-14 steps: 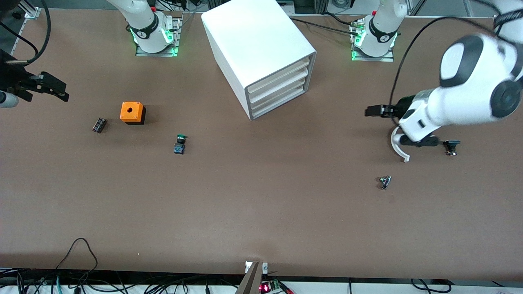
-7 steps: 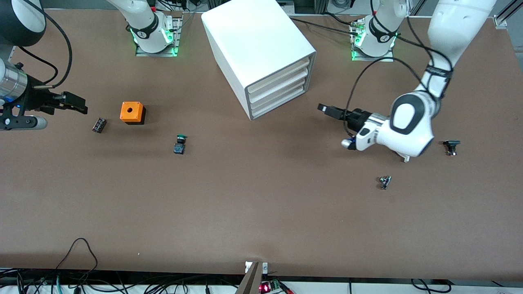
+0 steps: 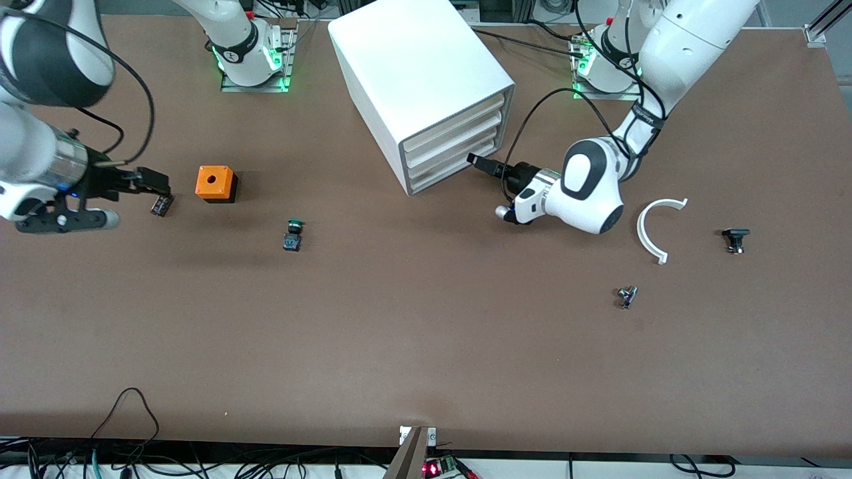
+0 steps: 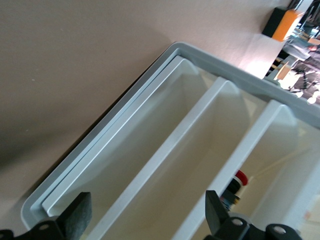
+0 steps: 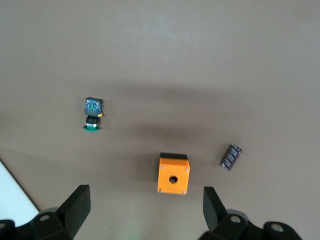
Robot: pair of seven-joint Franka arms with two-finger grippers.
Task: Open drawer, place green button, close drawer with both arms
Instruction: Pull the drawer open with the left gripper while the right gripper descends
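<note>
Left gripper [image 3: 480, 162] sat mid-frame in the front view, right at the cabinet's [image 3: 426, 80] drawer fronts, fingers [image 4: 79, 215] spread wide and holding nothing. Drawer [image 3: 459, 174], the lowest one, was shut. In the left wrist view the drawers [image 4: 165, 150] took up the lower right of the frame, closed. Right gripper [image 3: 152, 179] hung at the frame's left edge above a black part [image 3: 160, 204], also spread wide and empty. Button [image 3: 292, 235] lay on the table [image 3: 426, 346], lower in frame than the orange box [image 3: 215, 183], well apart from both grippers.
</note>
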